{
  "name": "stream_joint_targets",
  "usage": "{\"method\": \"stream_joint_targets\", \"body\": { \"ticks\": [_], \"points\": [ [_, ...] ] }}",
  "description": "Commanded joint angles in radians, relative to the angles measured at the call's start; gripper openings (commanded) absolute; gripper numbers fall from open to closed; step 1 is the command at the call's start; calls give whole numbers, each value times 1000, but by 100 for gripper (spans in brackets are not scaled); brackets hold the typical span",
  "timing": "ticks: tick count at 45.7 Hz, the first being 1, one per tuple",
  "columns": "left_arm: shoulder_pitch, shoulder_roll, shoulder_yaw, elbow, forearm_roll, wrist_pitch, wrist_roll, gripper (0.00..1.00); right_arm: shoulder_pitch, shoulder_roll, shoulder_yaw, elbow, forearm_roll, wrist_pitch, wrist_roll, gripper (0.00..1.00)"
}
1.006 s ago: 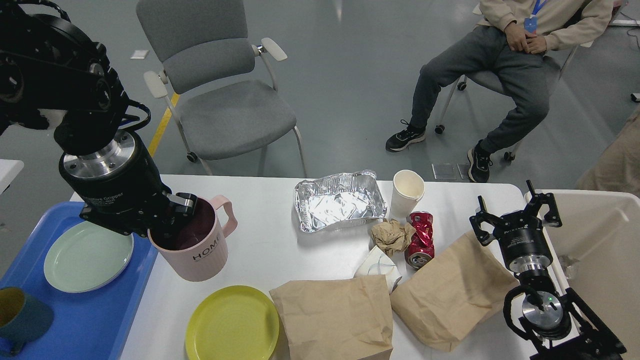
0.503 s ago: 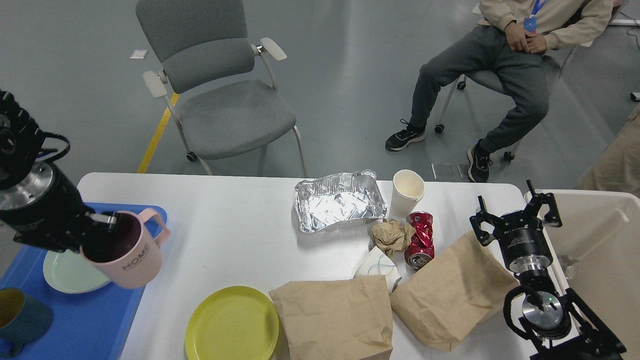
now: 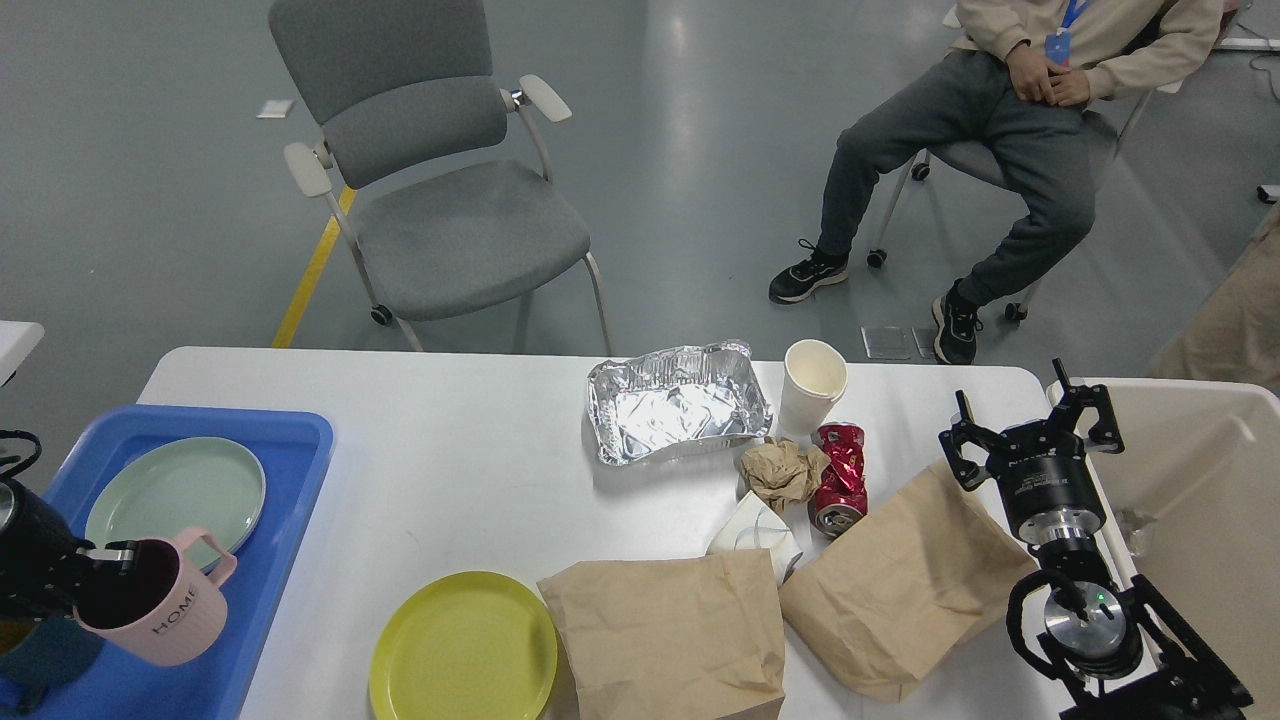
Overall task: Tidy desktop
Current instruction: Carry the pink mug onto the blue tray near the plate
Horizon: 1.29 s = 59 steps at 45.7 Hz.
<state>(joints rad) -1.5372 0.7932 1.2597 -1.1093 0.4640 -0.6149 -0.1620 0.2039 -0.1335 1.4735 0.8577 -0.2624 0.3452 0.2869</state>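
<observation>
The left hand [image 3: 95, 565], pinching the pink mug [image 3: 160, 600], has carried it over the blue tray [image 3: 290, 440]. The right hand [image 3: 1030, 435] waits spread; litter still crowds the counter [image 3: 480, 480].

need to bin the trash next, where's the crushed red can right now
In the head view the crushed red can lies on the desktop, right of centre, beside the crumpled brown paper ball, just below the white paper cup.
</observation>
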Motion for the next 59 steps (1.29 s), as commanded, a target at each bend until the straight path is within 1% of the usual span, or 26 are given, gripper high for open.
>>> {"method": "stream_joint_targets", "body": {
  "ticks": [1,11,25,33,47,53,55,57,59],
  "points": [
    [117,6,-63,78,47,0,-28,0,0,0,1,0,0,0,0,100],
    [187,17,-111,111,77,21,-31,0,0,2,-1,-2,0,0,0,100],
    [258,15,-175,167,76,23,-31,1,0,2,-1,0,0,0,0,100],
    [285,11,-204,187,76,23,-31,2,0,2,1,0,0,0,0,100],
    [299,12,-201,189,70,27,-31,4,0,2,1,0,0,0,0,100],
    [305,12,-200,187,64,47,-30,13,0,0,1,0,0,0,0,100],
    [305,12,-200,187,64,63,-30,24,0,2,-1,0,0,0,0,100],
    [305,12,-200,187,61,86,-31,38,0,2,-1,0,0,0,0,100],
    [305,12,-198,183,51,104,-31,45,0,2,-1,0,0,0,0,100]
  ]
}}
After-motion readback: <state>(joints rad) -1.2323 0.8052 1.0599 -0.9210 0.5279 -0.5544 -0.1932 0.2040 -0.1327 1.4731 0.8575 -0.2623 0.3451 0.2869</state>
